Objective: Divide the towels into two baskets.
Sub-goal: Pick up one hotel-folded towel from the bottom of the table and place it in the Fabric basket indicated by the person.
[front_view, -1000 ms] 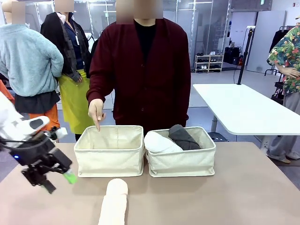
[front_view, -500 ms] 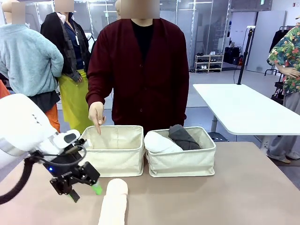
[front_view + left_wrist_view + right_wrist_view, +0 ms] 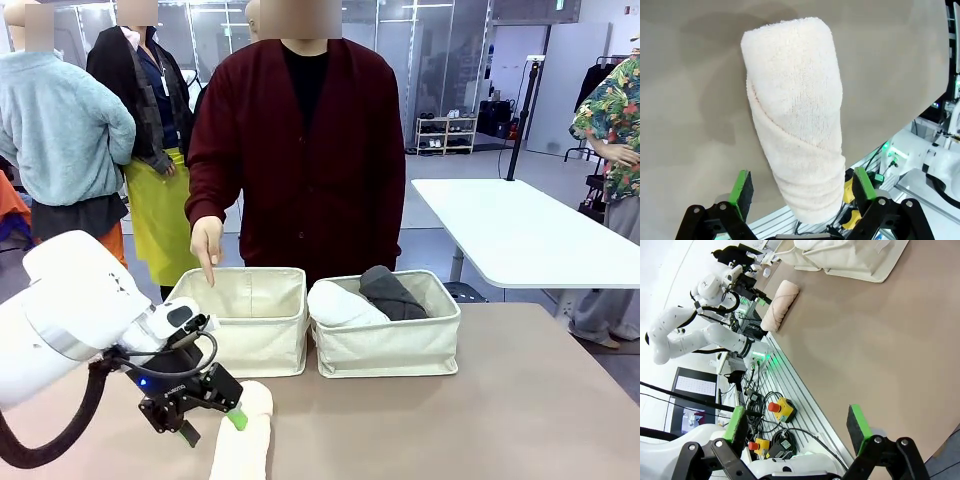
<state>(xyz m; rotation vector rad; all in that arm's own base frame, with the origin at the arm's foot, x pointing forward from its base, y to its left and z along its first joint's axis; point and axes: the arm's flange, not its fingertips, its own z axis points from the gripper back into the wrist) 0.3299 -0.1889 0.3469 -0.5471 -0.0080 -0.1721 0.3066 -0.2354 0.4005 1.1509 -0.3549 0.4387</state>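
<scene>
surface: tan table [image 3: 520, 400], two baskets [image 3: 240, 320] at frame centre
towel: cream roll [image 3: 243, 440] lying bottom centre, long axis toward the lower edge
left gripper [image 3: 207, 420]: wide open, just left of the roll, nearer arm
right gripper [image 3: 796, 422]: wide open, holding nothing, well apart

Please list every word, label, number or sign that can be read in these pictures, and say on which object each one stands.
No text can be read in these pictures.
The baskets and the cream towel carry no print.
A white area on a black-framed monitor screen in the right wrist view bears lines of dark marks, too small and blurred to read.
The yellow box with a red button shows no readable label.
</scene>
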